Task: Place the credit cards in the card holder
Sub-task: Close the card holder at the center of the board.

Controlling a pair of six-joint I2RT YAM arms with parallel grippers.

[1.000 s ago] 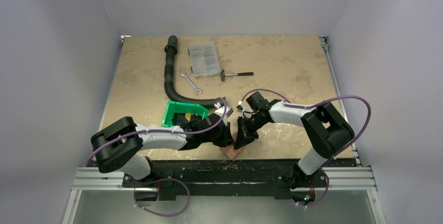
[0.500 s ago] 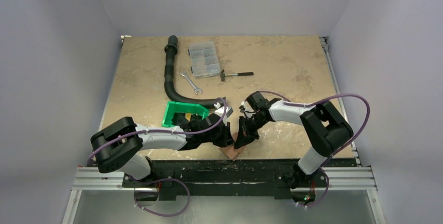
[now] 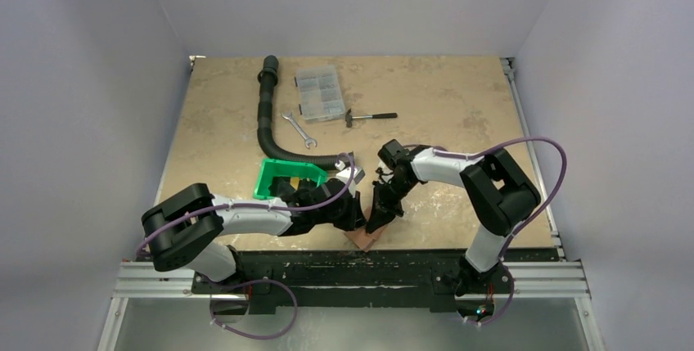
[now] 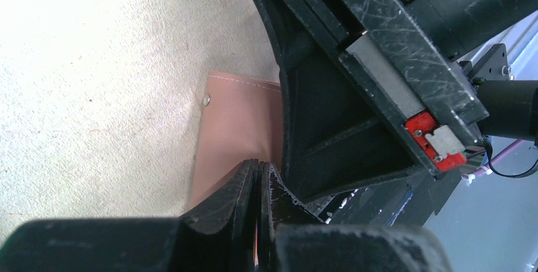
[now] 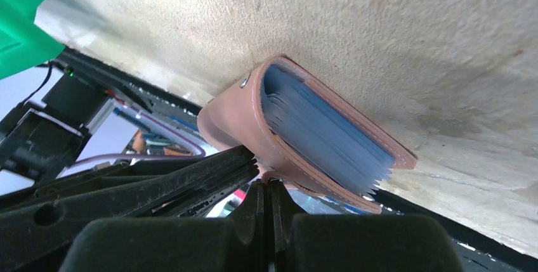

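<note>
The card holder [image 3: 365,237], a small reddish-brown wallet, lies at the table's near edge between both grippers. In the right wrist view it [image 5: 254,120] gapes partly open, showing grey-blue pockets [image 5: 330,132], one cover lifted off the table. My left gripper [image 3: 358,218] is shut on that cover's edge; a thin strip of leather shows between its jaws [image 4: 259,165]. Beside it, my right gripper [image 3: 379,220] is shut, its tips [image 5: 268,182] touching the same cover from below. No credit cards are in view.
A green bin [image 3: 288,175] stands just behind the left gripper. Farther back lie a black hose [image 3: 266,114], a wrench [image 3: 299,128], a clear compartment box [image 3: 319,93] and a small hammer [image 3: 370,115]. The table's front rail [image 3: 352,263] runs right under the card holder.
The right arm's forearm and elbow have swung left, toward the middle. Both grippers stay shut at the card holder, and the left arm has not moved.
</note>
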